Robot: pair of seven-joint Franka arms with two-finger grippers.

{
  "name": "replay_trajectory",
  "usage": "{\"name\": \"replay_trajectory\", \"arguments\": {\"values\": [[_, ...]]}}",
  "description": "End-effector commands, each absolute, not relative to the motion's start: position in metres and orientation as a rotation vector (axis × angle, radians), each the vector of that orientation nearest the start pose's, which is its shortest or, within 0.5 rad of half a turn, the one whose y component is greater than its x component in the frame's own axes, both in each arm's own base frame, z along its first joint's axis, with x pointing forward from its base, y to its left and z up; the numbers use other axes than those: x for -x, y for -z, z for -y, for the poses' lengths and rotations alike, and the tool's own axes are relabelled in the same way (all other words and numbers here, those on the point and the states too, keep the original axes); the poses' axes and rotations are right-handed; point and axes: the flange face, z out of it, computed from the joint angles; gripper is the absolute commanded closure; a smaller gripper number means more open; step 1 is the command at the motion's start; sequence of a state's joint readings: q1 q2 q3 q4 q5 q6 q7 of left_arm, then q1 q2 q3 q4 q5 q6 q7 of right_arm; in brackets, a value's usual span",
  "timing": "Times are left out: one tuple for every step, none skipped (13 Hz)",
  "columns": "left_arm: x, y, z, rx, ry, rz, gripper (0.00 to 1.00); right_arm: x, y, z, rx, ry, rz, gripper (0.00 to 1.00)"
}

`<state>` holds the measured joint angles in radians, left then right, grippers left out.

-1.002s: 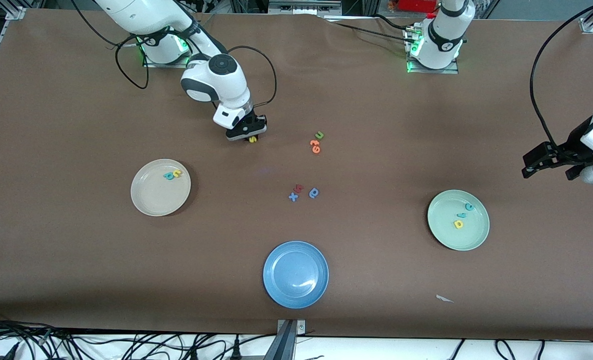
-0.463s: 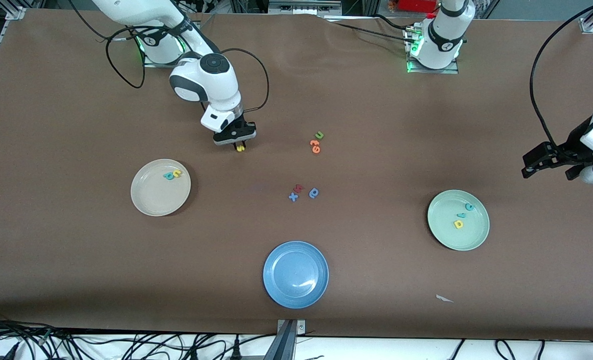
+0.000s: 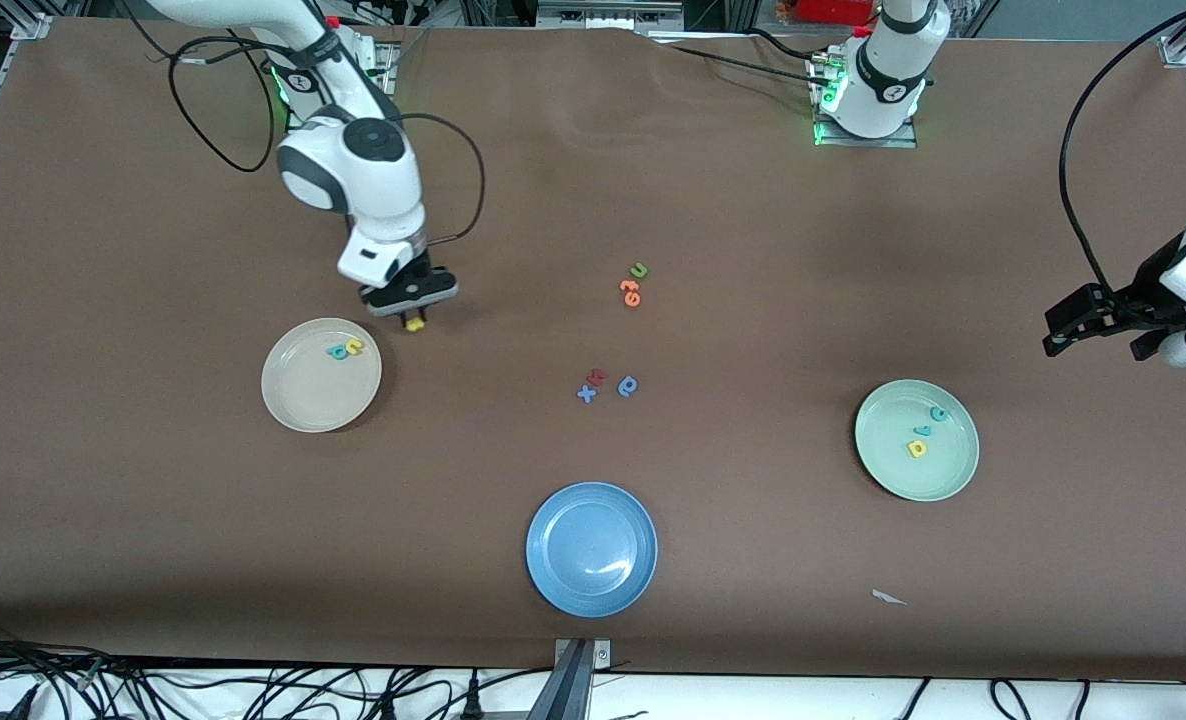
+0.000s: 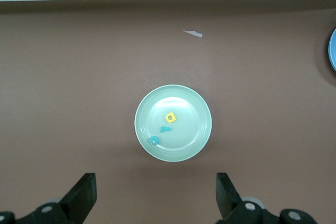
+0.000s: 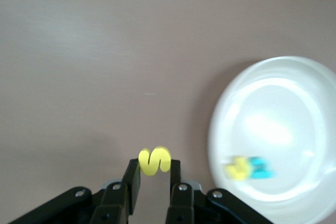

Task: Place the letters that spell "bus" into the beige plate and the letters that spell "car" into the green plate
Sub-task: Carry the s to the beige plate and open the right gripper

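My right gripper (image 3: pixel 413 318) (image 5: pixel 154 167) is shut on the yellow s (image 3: pixel 414 324) (image 5: pixel 154 160) and hangs over bare table beside the beige plate (image 3: pixel 303 400) (image 5: pixel 310 77). In that plate lie a teal b (image 3: pixel 337 352) (image 5: pixel 261 168) and a yellow u (image 3: pixel 354 347) (image 5: pixel 237 168). The green plate (image 3: pixel 938 475) (image 4: pixel 197 103) holds a teal c (image 3: pixel 939 413) (image 4: pixel 154 140), a teal r (image 3: pixel 921 431) (image 4: pixel 165 128) and a yellow a (image 3: pixel 917 449) (image 4: pixel 170 117). My left gripper (image 3: pixel 1098 325) (image 4: pixel 156 198) waits open, in the air by the table's edge at the left arm's end.
A blue plate (image 3: pixel 553 580) sits near the front edge. Mid-table lie a green u (image 3: pixel 638 270), orange letters (image 3: pixel 631 293), a blue x (image 3: pixel 586 394), a red letter (image 3: pixel 598 377) and a blue round letter (image 3: pixel 628 386). A white scrap (image 3: pixel 889 597) lies near the green plate.
My right gripper has risen from the table with the yellow s and travelled toward the beige plate. The left arm has not moved.
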<state>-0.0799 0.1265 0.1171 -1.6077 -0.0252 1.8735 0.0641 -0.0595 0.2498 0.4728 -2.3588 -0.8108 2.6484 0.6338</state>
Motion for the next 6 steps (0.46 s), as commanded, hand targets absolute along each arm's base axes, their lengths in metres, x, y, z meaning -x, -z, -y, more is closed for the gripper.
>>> {"name": "replay_trajectory", "arguments": {"values": [[-0.615,-0.563,-0.016,3.159,0.228,-0.055,0.00,-0.481,-0.243,-0.172,3.257,0.350,0.940,0.79],[-0.615,-0.563,-0.017,3.159,0.228,-0.053,0.00,-0.494,-0.244,-0.150,3.252,0.331,1.003,0.79],[-0.615,-0.563,-0.016,3.159,0.228,-0.055,0.00,-0.505,-0.247,-0.131,3.253,0.320,1.024,0.79],[-0.615,-0.563,-0.018,3.158,0.228,-0.050,0.00,-0.511,-0.248,-0.126,3.245,0.309,1.003,0.78],[-0.615,-0.563,-0.017,3.159,0.228,-0.053,0.00,-0.516,-0.246,-0.125,3.235,0.298,0.963,0.78],[-0.615,-0.563,-0.017,3.159,0.228,-0.053,0.00,-0.521,-0.246,-0.125,3.229,0.295,0.926,0.75]]}}
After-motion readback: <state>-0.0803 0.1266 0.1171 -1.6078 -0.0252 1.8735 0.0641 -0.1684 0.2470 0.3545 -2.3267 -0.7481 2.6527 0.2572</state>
